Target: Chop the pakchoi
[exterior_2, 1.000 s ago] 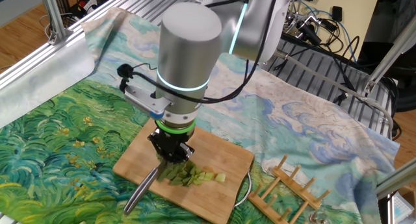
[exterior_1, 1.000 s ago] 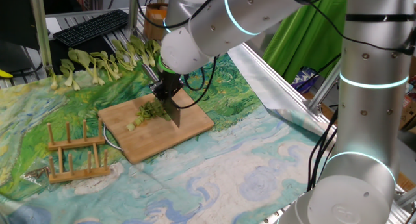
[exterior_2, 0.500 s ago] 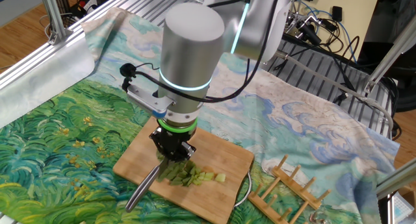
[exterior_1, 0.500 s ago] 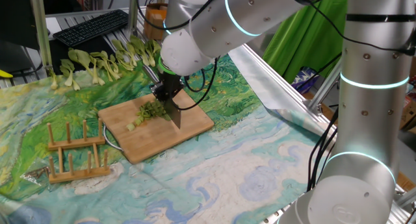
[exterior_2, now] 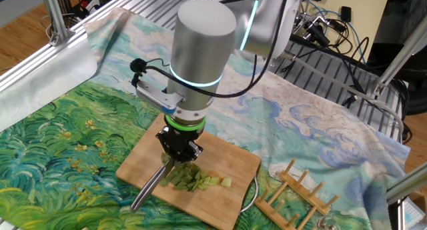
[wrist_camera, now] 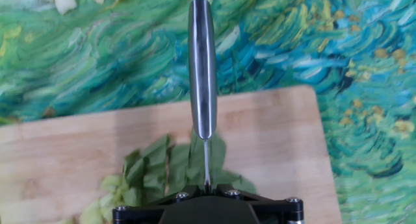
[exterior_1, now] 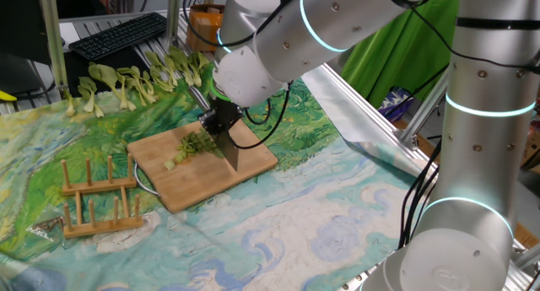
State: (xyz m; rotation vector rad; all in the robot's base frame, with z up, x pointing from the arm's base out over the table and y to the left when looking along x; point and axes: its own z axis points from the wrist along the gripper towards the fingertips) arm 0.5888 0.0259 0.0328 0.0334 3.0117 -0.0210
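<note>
Single silver robot arm with glowing cyan rings at the joints, bent over from the base and reaching down toward the table. Wrist pointed nearly straight down. Black two-finger tool (exterior_1: 221, 122) (exterior_2: 177, 149) at the end, jaws closed tight on a knife (exterior_1: 229, 150) (exterior_2: 148, 189) (wrist_camera: 202, 68), handle sticking out ahead in the hand view, blade edge down.

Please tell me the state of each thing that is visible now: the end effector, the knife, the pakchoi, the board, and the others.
end effector: shut on the knife.
knife: held edge-down over the leaves; contact unclear.
pakchoi: cut into short pieces, lying on the board.
cutting board: flat on the cloth, pieces on it.
whole pakchoi: uncut, in a row on the cloth.
wooden rack: upright, no items in it.
</note>
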